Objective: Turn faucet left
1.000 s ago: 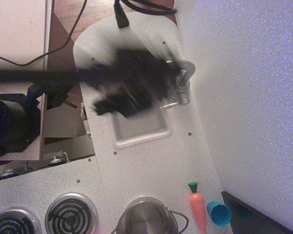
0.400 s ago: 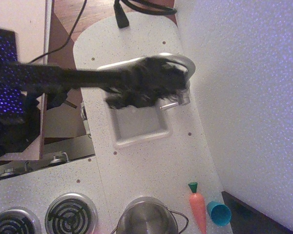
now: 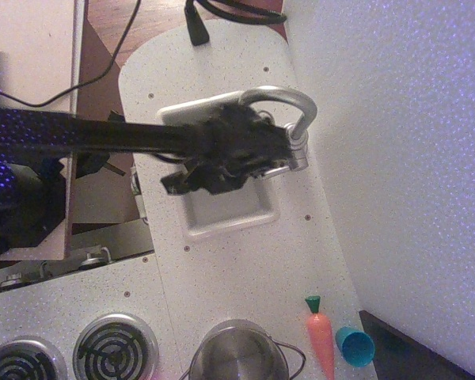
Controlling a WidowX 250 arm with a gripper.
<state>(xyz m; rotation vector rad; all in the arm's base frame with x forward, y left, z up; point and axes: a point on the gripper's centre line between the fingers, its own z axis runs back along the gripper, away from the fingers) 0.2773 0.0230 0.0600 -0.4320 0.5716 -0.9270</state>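
The faucet is shiny silver and stands at the right rim of the white sink. Its curved spout arcs to the upper left, over the sink's far edge. Its ribbed base and small side lever sit just right of my gripper. My black gripper reaches in from the left on a long dark arm and hangs over the sink, right against the faucet base and under the spout. Its dark body hides the fingers, so I cannot tell how the jaws stand.
A steel pot stands at the bottom edge, with stove burners to its left. An orange toy carrot and a blue cup lie at the lower right. A speckled wall bounds the right side. A black cable hangs at the top.
My gripper has stayed in about the same place, over the sink by the faucet base. The spout now arcs wide to the upper left, where before it showed as a short hook.
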